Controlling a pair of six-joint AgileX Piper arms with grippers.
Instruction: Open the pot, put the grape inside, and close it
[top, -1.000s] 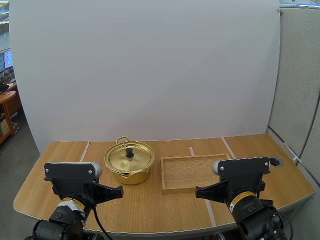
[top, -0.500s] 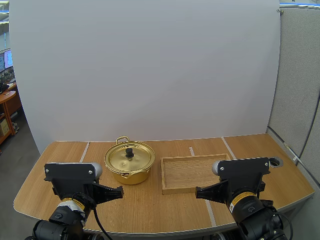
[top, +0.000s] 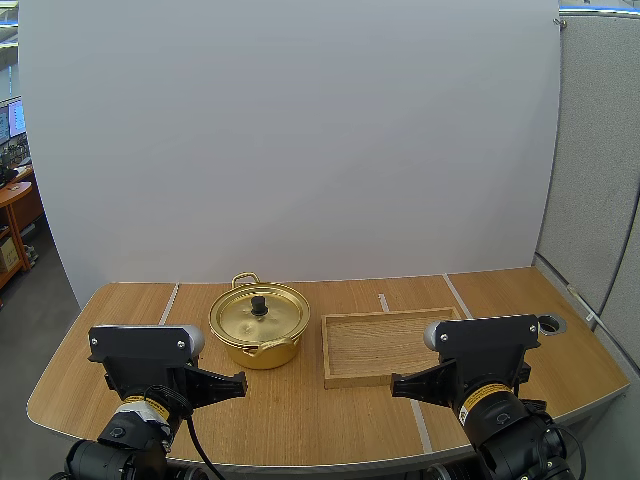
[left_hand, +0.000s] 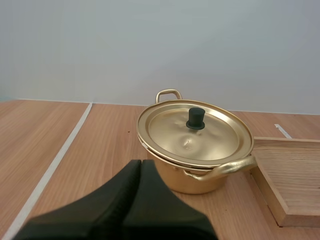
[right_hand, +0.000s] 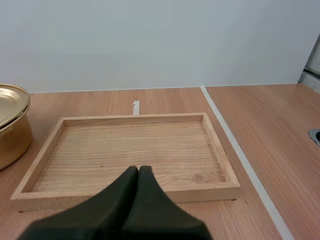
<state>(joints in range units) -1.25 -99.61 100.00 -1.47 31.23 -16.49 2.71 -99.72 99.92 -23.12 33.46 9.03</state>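
Standing on the table (top: 300, 415): gold pot (top: 258, 352), lid (top: 243, 318) seated on it (black knob (top: 259, 301) up), just beside the wooden tray (top: 390, 345), at the tray's left. Left gripper (left_hand: 141, 164) clenched on nothing, fingers together, facing the pot. Right gripper (right_hand: 138, 170) likewise clenched, facing the tray.

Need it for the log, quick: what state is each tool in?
Left tool: closed, holding nothing.
Right tool: closed, holding nothing.
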